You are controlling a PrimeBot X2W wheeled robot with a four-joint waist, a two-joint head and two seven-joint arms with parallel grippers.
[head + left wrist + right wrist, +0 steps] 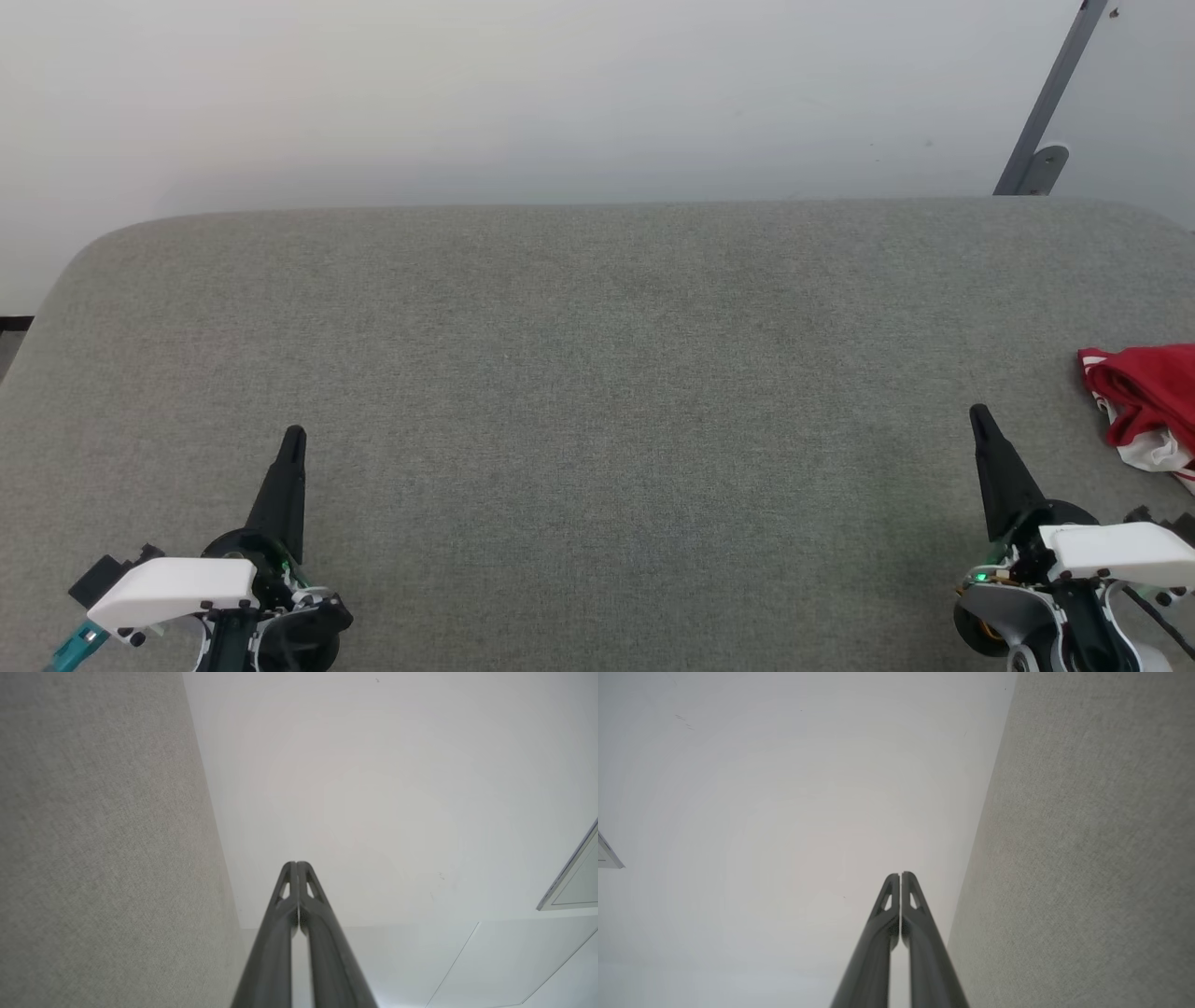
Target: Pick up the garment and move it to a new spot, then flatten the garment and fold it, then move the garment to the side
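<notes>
The garment, red with white parts, lies crumpled at the far right edge of the grey fabric surface, partly cut off by the head view's border. My right gripper is shut and empty, its tips a short way left of the garment and not touching it. At the lower left my left gripper is shut and empty, far from the garment. Both wrist views show the fingers pressed together: the left gripper and the right gripper, each beside the grey surface.
A pale wall rises behind the surface's rounded far edge. A grey metal bar leans at the upper right. The wide middle of the grey surface lies between my two grippers.
</notes>
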